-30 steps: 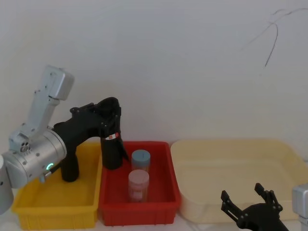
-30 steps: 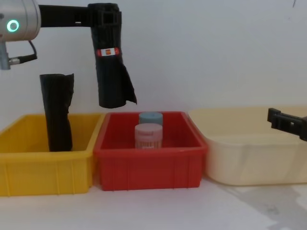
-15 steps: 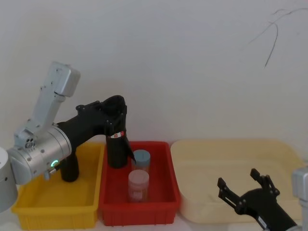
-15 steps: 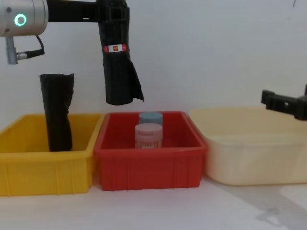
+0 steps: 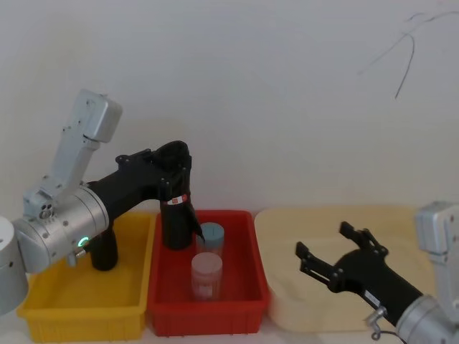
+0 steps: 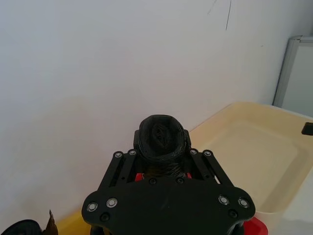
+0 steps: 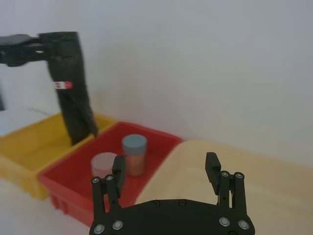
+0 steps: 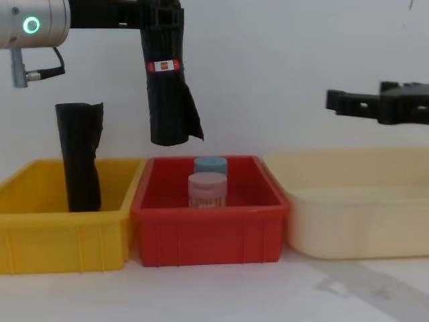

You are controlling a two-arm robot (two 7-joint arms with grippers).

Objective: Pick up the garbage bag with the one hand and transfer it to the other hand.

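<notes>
The garbage bag (image 8: 167,100) is a black roll with a red-and-white label band. It hangs upright in the air above the left end of the red bin (image 8: 209,231), and my left gripper (image 8: 159,17) is shut on its top end. In the head view the garbage bag (image 5: 174,222) hangs below the left gripper (image 5: 171,166). My right gripper (image 5: 332,251) is open and raised above the cream tub (image 5: 423,229), its fingers pointing left toward the bag. In the right wrist view the right gripper (image 7: 166,172) faces the garbage bag (image 7: 71,93), still well apart from it.
A taller unlabelled black roll (image 8: 80,157) stands in the yellow bin (image 8: 64,235). Two lidded jars, blue-capped (image 8: 210,165) and pink (image 8: 208,190), stand in the red bin. A white wall runs close behind the bins.
My left gripper has carried the bag up and to the right, over the red bin. My right gripper has risen and reached left, over the cream tub.
</notes>
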